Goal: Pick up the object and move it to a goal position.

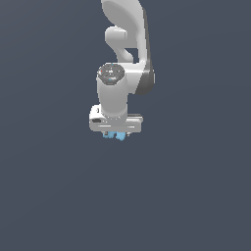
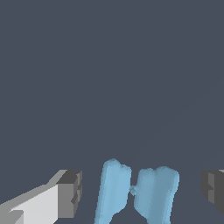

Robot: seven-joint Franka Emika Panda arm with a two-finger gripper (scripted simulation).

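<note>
The object is a light blue, lumpy piece with two upright lobes [image 2: 114,192]. In the wrist view it stands between my two fingers, with a gap of dark floor on each side. My gripper [image 2: 141,194] is open around it; one dark grey fingertip [image 2: 70,194] and the other [image 2: 213,190] do not touch it. In the exterior view the white hand hides most of the object; only a blue edge [image 1: 115,135] shows under my gripper [image 1: 116,133]. No goal marker is in view.
A plain dark grey-blue floor [image 1: 196,196] fills both views. The white arm [image 1: 125,29] rises behind the hand toward the top of the exterior view.
</note>
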